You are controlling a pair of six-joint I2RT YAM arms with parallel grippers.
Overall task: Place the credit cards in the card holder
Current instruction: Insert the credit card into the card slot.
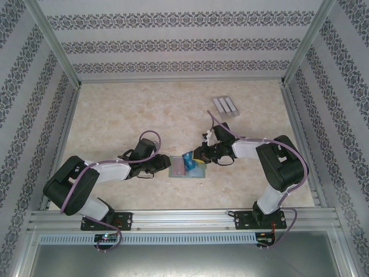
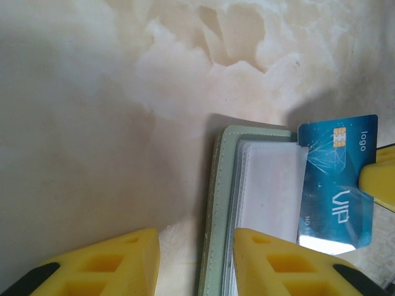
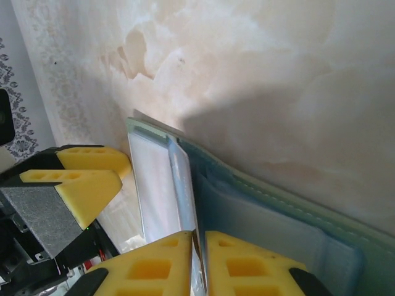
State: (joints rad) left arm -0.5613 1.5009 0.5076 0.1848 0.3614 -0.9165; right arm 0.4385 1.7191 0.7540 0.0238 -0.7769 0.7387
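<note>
Count: one card holder (image 1: pixel 196 172), one blue card (image 2: pixel 336 185) plainly seen, one grey ribbed stand (image 1: pixel 225 105), two arms.
Doubtful: pinkish patch on the open holder in the top view; card or pocket, cannot tell.
Place of holder: open and flat on the tabletop (image 1: pixel 144 109), near its front middle, between the two arms' ends.
Long axis of holder: roughly left to right in the top view, inside face up, clear pockets showing.
Place of card: over the holder's right part, one long edge seemingly under the lip of a clear pocket.
Long axis of card: parallel to the holder's green edge in the left wrist view, "logo" end and gold chip away from that camera, printed face up.
Left jaws: apart, straddling the holder's green edge; one yellow finger (image 2: pixel 278 265) on the pocket side, the other on bare tabletop, clear of the edge.
Right jaws: closing on the blue card, thin edge between two yellow fingers (image 3: pixel 247 265).
Top view adds: ribbed stand well apart, toward the back of the tabletop, right of centre.
Left wrist view adds: card's print, "VIP" and "logo"; a yellow finger of the right arm at the card's far long edge.
Right wrist view adds: card edge-on; left arm's yellow fingers beyond the holder.
</note>
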